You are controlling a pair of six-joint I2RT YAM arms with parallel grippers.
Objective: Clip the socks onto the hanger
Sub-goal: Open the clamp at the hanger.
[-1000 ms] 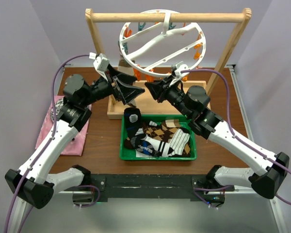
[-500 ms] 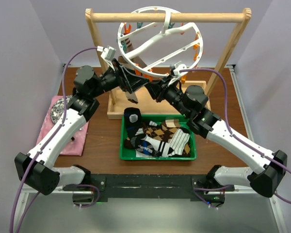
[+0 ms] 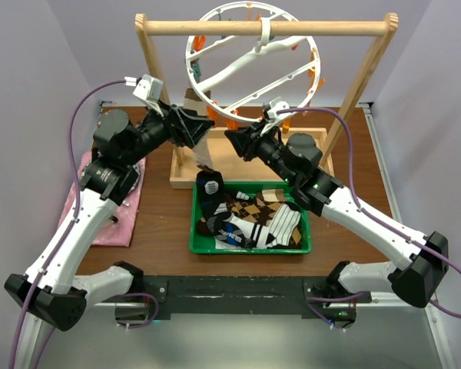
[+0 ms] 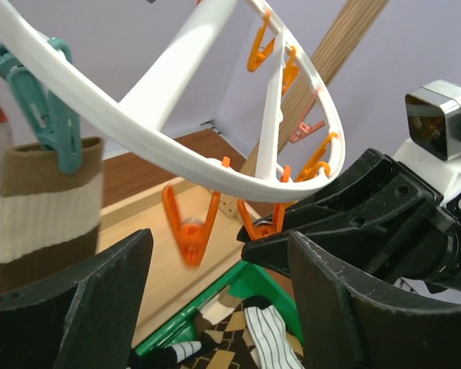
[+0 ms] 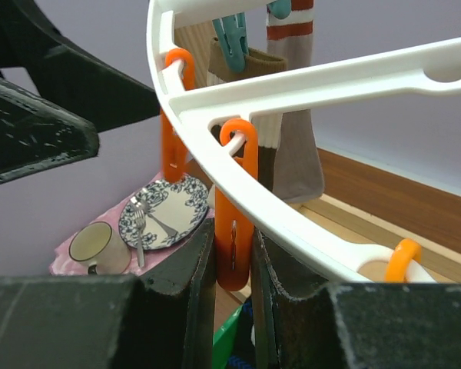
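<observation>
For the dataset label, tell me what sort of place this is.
Likely a robot lab bench staged for laundry: a peg hanger on a wooden frame, a green tray of socks, plain walls around.

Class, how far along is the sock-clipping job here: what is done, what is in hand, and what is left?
Done: at least one brown-and-cream sock hangs from a teal peg on the hanger. In hand: the right gripper pinches an orange peg; the left gripper is open and empty beside it. Left: several socks lie in the green tray.
</observation>
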